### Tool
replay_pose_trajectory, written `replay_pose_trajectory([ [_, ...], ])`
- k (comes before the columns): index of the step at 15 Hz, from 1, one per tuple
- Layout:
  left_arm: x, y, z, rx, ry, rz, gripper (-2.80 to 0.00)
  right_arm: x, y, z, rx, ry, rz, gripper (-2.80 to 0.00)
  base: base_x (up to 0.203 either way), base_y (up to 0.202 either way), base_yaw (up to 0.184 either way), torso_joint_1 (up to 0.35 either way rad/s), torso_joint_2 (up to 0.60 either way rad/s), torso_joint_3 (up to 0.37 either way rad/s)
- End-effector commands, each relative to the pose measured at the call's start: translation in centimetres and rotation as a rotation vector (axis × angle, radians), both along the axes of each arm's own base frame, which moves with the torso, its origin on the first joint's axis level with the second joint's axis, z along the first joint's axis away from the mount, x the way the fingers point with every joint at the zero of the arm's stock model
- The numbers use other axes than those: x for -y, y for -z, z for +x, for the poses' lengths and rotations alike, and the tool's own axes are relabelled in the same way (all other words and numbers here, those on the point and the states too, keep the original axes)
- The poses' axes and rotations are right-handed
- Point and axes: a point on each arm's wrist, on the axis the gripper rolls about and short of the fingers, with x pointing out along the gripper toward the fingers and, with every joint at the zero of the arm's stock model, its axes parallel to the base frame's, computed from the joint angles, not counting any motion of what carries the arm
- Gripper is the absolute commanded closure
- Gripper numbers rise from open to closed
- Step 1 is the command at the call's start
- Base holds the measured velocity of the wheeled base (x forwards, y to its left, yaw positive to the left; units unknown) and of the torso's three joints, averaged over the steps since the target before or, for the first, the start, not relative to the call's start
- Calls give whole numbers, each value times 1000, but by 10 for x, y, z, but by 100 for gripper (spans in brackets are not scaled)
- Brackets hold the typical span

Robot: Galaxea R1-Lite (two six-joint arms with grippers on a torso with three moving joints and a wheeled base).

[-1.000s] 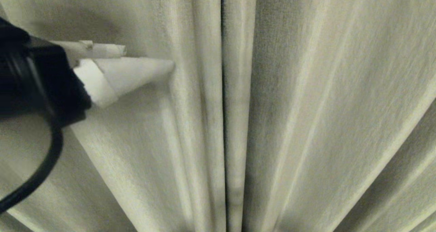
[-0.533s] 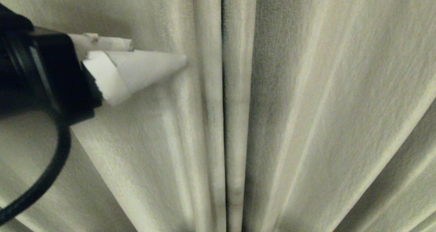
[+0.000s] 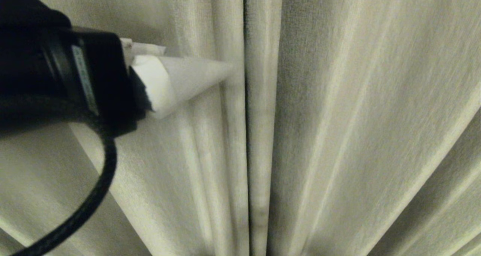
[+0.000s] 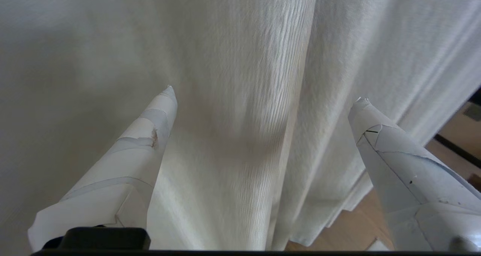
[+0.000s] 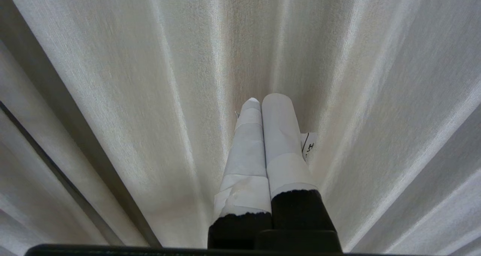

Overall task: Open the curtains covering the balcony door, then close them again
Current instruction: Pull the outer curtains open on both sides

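Two cream pleated curtains hang shut and fill the head view: a left panel [image 3: 180,154] and a right panel [image 3: 357,117], meeting at a thin dark seam [image 3: 245,60]. The balcony door is hidden behind them. My left gripper [image 3: 197,58] comes in from the left with its white taped fingers open, and its nearer fingertip [image 3: 227,66] lies just left of the seam. In the left wrist view the left gripper [image 4: 264,95] straddles a fold of the curtain [image 4: 255,143], which stands between the spread fingers. My right gripper [image 5: 264,98] is shut, empty, and points at the right panel [image 5: 357,98].
The left wrist view shows wooden floor [image 4: 338,233] below the curtain hems and a dark strip [image 4: 454,147] at the edge. A black cable [image 3: 90,207] loops down from the left wrist.
My left gripper has moved right across the left panel, its tip now close to the seam. The curtains hang as before and the right arm is still.
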Motion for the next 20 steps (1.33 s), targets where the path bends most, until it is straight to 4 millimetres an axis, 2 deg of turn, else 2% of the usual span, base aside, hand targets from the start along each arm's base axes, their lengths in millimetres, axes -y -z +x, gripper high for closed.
replay_pose_trajectory([
  [1,21,5,11,-17,-12,37,-280,0,0,0,-1,-1,-1,0,0,0,0,0,0,0],
  [3,31,9,19,-17,-92,66,-280,0,0,0,-1,0,-1,0,0,0,0,0,0,0],
  [7,39,16,26,-2,-264,114,-280,0,0,0,-1,0,-1,0,0,0,0,0,0,0],
  [20,62,24,72,-5,-372,113,-280,0,0,0,-1,0,-1,0,0,0,0,0,0,0],
])
